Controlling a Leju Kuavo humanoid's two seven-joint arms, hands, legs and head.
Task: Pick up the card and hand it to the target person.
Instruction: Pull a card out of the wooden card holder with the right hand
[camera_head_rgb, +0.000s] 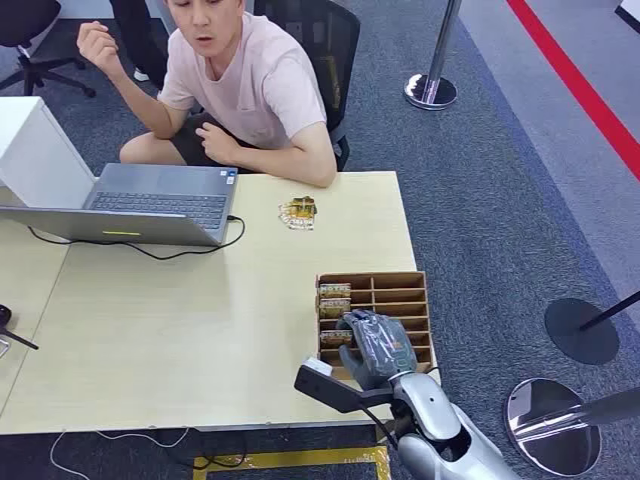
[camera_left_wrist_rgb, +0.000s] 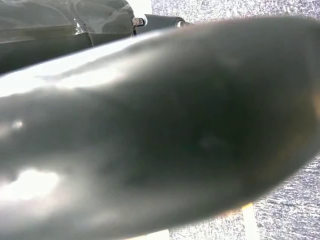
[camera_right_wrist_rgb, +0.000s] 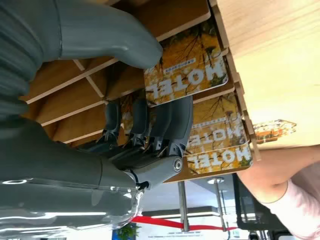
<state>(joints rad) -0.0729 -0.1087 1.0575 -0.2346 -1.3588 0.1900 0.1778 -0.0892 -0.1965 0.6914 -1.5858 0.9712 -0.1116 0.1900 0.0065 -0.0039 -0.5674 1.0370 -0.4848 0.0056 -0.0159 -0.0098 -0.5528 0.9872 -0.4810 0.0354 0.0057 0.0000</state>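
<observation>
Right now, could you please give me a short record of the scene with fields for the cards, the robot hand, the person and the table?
right robot hand: over the near slots of the wooden card rack, thumb and fingers around a hotel card
grip: contact looks likely, a firm hold cannot be confirmed
other cards: two more in the rack's left slots; a loose pile on the table
person: seated at the far edge, forearm on the table
laptop: open, far left

The pale, matt wood-grain tabletop (camera_head_rgb: 189, 330) carries a brown, slotted wooden card rack (camera_head_rgb: 392, 290) at its near right. The rack holds glossy yellow printed hotel cards (camera_right_wrist_rgb: 186, 67). The right robot hand (camera_head_rgb: 375, 345) looks like dull grey plastic with a ribbed cover, on a shiny silver arm (camera_head_rgb: 445, 440). The floor is rough grey carpet (camera_head_rgb: 490, 200).
</observation>
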